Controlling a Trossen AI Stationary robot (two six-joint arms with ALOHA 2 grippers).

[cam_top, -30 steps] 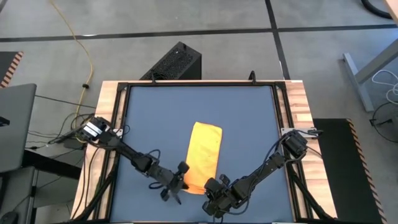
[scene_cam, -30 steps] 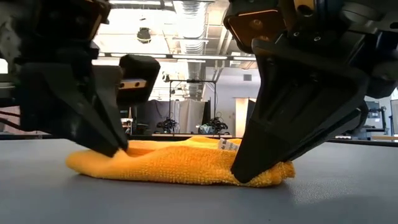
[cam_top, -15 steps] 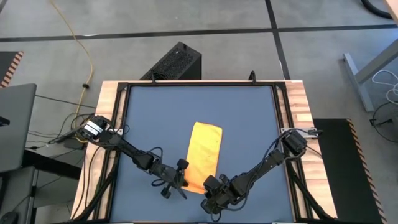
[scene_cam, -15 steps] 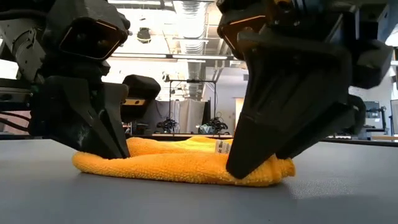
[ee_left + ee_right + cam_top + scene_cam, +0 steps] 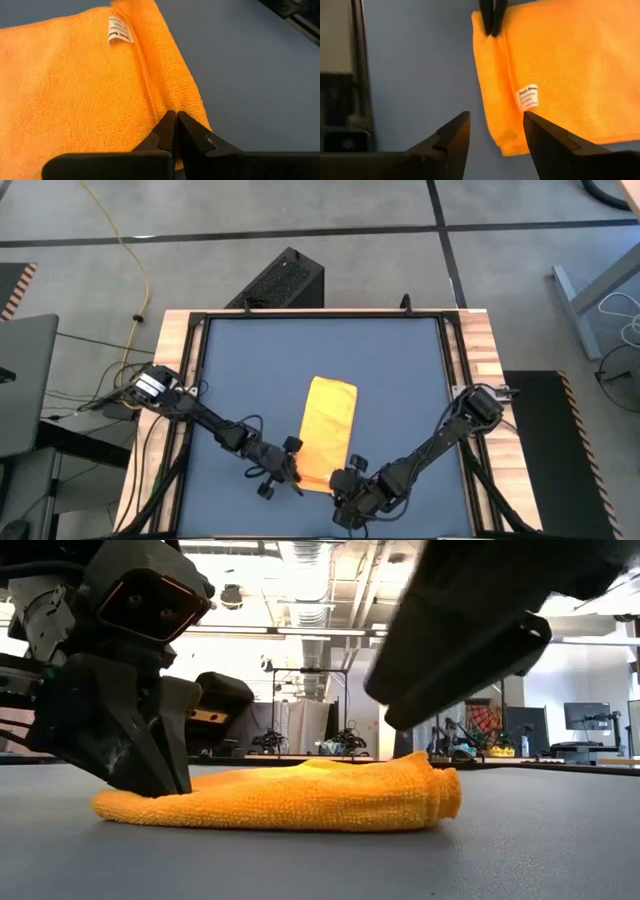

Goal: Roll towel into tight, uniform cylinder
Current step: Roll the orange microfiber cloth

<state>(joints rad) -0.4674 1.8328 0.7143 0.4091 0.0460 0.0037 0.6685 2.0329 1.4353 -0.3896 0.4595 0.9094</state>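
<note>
The yellow towel (image 5: 330, 425) lies as a long folded strip on the dark blue tabletop (image 5: 250, 360), running from far to near. Its white tag (image 5: 120, 31) sits near the near end. Along that near edge runs a narrow raised band (image 5: 165, 75). My left gripper (image 5: 175, 116) is shut, with its tips on the towel's near left corner (image 5: 150, 775). My right gripper (image 5: 495, 120) hangs open above the near right corner (image 5: 507, 142) and touches nothing. In the low view it (image 5: 450, 640) is clear above the cloth. My left gripper presses its shut fingertips (image 5: 167, 125) down on the band along the towel's near edge (image 5: 192, 107), at the left corner. The fingers slant down from the table's left. The towel lies flat on the table under them. Whether any cloth sits between the tips, I cannot tell.
A black frame (image 5: 480, 360) borders the blue tabletop. A black box (image 5: 285, 280) stands beyond the far edge, and cables lie at the left (image 5: 130, 390). Bare blue surface lies on both sides of the towel and beyond its far end.
My right gripper has opened, let go of the towel's near right corner and risen clear of it while rolling at the wrist. That corner has settled onto the table. My left gripper has rolled at the wrist, staying shut at the left corner.
</note>
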